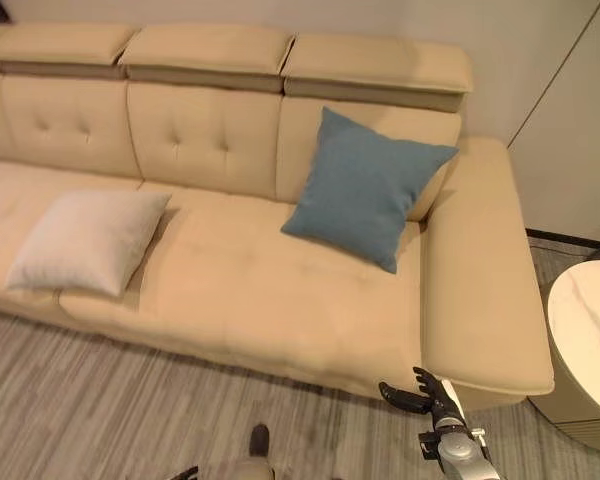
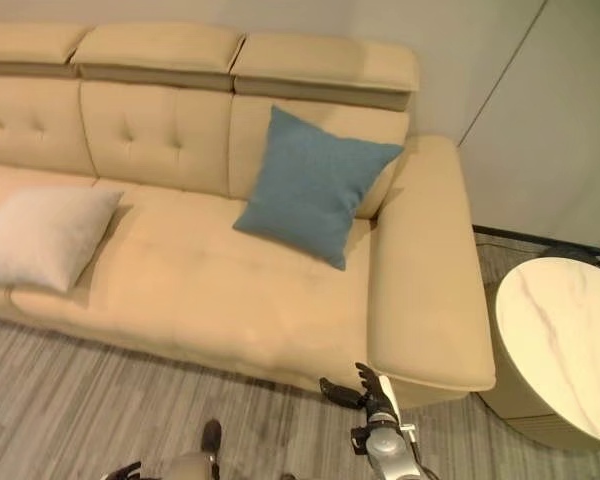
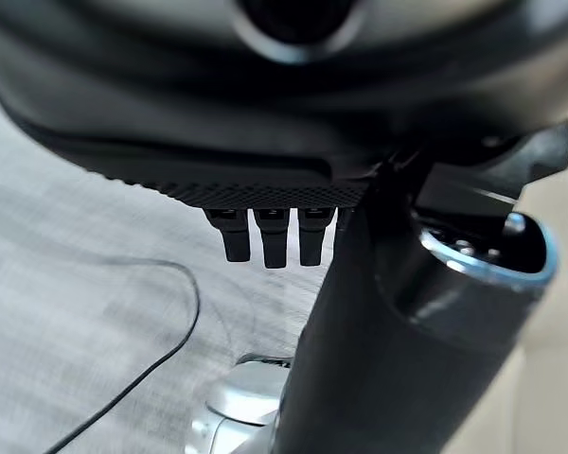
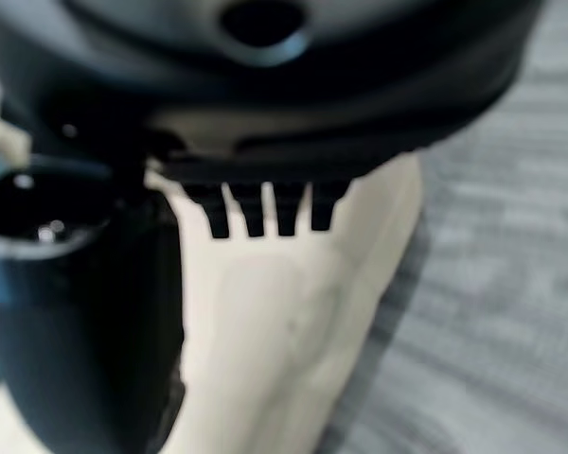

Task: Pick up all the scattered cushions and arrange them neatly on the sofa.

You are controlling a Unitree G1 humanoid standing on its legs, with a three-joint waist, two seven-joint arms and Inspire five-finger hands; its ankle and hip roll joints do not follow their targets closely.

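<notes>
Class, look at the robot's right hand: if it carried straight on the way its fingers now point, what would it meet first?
Most likely the beige leather sofa. The right hand, fingers straight and holding nothing, sits just off the front corner below the sofa's armrest, and its wrist view shows beige upholstery past the fingers. Depth is unclear, so this is a judgement.

The sofa (image 1: pixel 260 280) is plain cream-tan with button tufting on its back. 1 cushion (image 1: pixel 365 187) is solid blue-grey; the other cushion (image 1: pixel 88 240) is off-white. The floor (image 1: pixel 100 410) is streaked grey. The round table (image 2: pixel 565 340) is white marble with faint veins.
</notes>
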